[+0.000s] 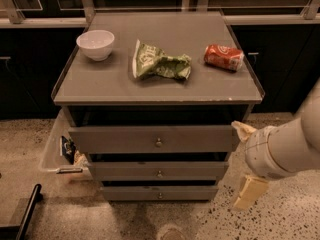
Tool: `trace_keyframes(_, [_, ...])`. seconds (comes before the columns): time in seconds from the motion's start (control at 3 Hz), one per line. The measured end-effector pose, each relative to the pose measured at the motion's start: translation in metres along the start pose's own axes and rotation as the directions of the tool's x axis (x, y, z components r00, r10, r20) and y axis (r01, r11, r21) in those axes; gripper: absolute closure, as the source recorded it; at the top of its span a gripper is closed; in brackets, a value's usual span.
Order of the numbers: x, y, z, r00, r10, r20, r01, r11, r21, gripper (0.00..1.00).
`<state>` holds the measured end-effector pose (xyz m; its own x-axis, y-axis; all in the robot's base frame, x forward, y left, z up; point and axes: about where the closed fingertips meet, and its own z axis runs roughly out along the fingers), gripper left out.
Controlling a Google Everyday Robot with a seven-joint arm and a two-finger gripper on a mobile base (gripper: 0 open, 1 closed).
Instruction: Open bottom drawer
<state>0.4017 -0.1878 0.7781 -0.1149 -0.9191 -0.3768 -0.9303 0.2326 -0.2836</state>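
The grey cabinet has three drawer fronts, each with a small brass knob. The bottom drawer (135, 193) is the slimmest panel, lowest near the floor, with its knob (160, 195) at centre. It sits set back under the middle drawer (125, 171) and the tall top drawer (115, 139). My gripper (240, 166) is at the right of the cabinet, level with the middle drawer, off the drawers' right ends. Its two pale fingers (250, 191) are spread apart, open and empty, touching no knob.
On the cabinet top (100, 86) lie a white bowl (95, 44), a crumpled green chip bag (160, 63) and a red soda can (224, 57). A clear plastic bin (55, 149) with items stands left of the cabinet. A black bar (27, 211) lies on the speckled floor at lower left.
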Motion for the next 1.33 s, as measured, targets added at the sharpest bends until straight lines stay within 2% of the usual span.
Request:
trace_keyframes(0.67, [0.026, 0.032, 0.076, 0.996, -0.063, 0.058, 0.066, 0.9971, -0.038, 0.00])
trace_keyframes(1.0, [0.048, 0.040, 0.109, 0.993, -0.078, 0.084, 0.081, 0.9960, -0.038, 0.00])
trace_keyframes(1.33, [0.077, 0.054, 0.143, 0.994, -0.056, 0.095, 0.063, 0.9954, -0.073, 0.00])
